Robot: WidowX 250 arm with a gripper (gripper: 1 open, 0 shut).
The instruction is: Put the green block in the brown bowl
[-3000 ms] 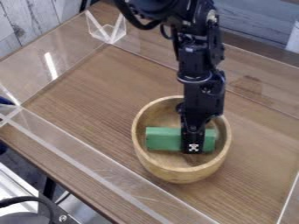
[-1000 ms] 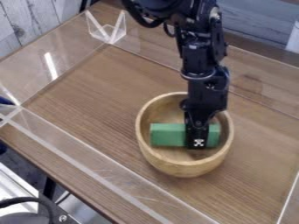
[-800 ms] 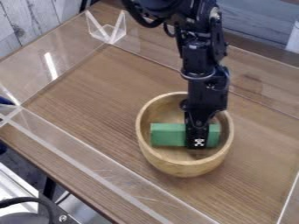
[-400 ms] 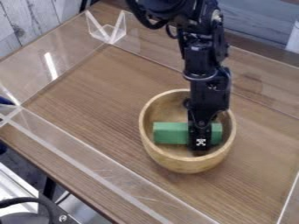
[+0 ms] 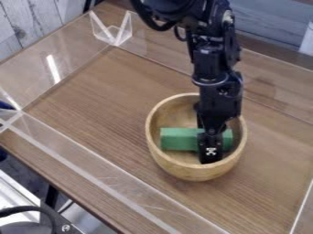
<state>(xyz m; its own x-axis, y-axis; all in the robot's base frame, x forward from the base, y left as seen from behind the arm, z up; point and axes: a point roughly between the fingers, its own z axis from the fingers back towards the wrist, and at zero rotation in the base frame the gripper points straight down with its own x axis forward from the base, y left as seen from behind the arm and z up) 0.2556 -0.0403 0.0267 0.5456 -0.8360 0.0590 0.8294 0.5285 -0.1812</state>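
Observation:
The brown bowl (image 5: pixel 158 152), round and of light wood, sits on the wooden tabletop right of centre. The green block (image 5: pixel 178 140) lies flat inside it, its left part showing. My gripper (image 5: pixel 210 150) reaches almost straight down into the bowl, and its black fingers with a white marker cover the block's right end. The fingers hide their own gap, so I cannot see whether they still pinch the block.
A clear acrylic wall (image 5: pixel 73 151) runs along the table's front-left edge and another along the back. A small clear stand (image 5: pixel 113 32) sits at the far left corner. Bare wood (image 5: pixel 98 91) lies left of the bowl.
Compared with three seconds ago, the bowl, block and gripper sit slightly further right. Over the last half second only the gripper has visibly moved, slightly down.

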